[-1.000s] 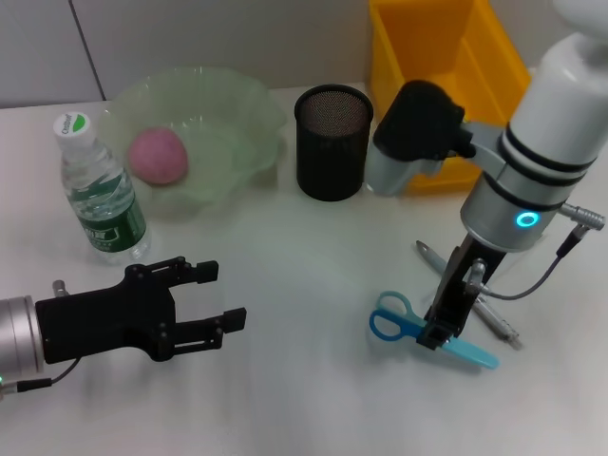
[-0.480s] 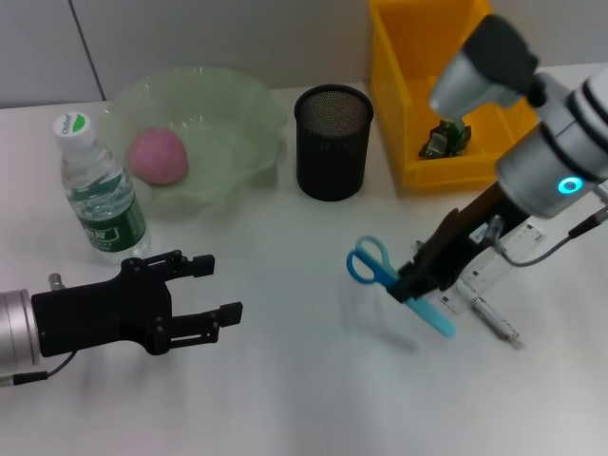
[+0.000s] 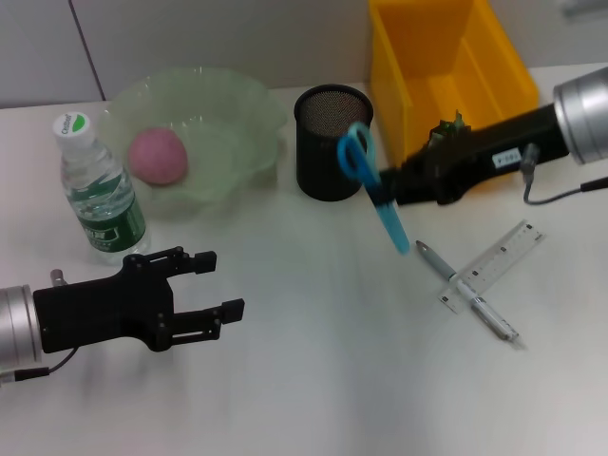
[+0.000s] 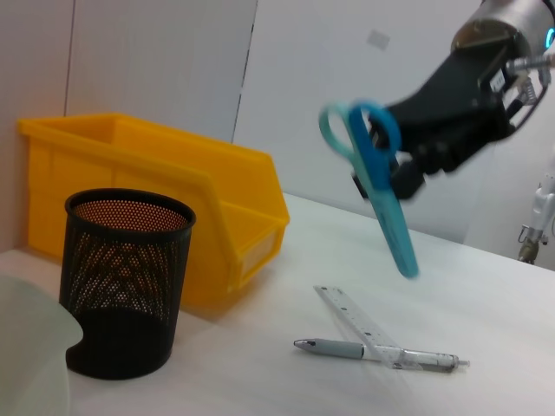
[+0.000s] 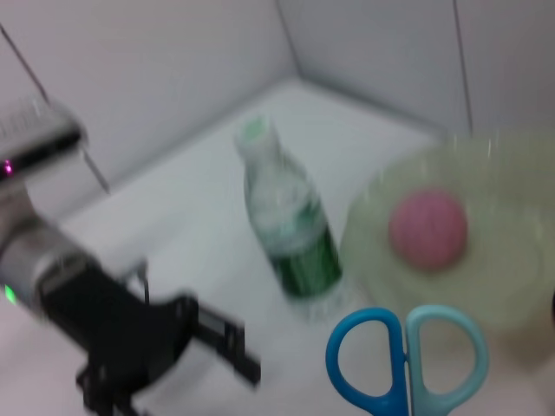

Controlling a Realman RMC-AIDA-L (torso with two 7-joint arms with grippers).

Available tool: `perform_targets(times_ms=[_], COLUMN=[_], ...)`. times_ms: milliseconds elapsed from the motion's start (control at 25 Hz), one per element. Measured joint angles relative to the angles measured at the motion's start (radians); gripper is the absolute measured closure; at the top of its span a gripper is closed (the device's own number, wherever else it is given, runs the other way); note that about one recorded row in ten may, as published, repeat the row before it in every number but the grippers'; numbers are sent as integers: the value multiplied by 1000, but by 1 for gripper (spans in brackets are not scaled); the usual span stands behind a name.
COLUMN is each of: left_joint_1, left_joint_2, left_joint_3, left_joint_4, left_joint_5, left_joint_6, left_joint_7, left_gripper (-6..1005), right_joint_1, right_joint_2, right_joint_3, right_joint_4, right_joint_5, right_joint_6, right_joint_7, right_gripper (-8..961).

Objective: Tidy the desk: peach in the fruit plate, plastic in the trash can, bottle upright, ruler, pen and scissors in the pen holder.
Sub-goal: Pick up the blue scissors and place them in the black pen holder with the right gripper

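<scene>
Your right gripper (image 3: 385, 190) pinches the blue plastic-handled scissors (image 3: 372, 183) beside the black mesh pen holder (image 3: 332, 142); left gripper (image 3: 211, 284) spread, idle

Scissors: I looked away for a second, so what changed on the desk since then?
The right gripper lifted the scissors off the table and carried them up beside the pen holder. Ruler, pen, bottle, peach and left gripper stayed put.

1. i see a plain white counter (image 3: 313, 380) filling most of my head view, evenly lit with soft shadows.
2. behind it stands a pale grey panelled wall (image 3: 218, 38) with a thin dark vertical seam.
3. the left wrist view shows the same wall (image 4: 156, 61), panel joints visible.
</scene>
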Motion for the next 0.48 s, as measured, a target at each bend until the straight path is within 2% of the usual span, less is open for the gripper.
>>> perform_targets(times_ms=[120,480], left_joint_1=[-1,-5], left_joint_2=[-2,-6], left_joint_3=[0,7], left_joint_4=[0,1], left_joint_5=[0,1], left_joint_6=[0,0], left_joint_7=[0,8], left_gripper=[207,208], right_joint_1=[-5,-35], right_joint_2=[0,-8], right_joint_3=[13,64], right_joint_4=[11,153], right_joint_5=[27,237], right_joint_6=[10,178], right_joint_7=[-23,-225], right_gripper=[723,723])
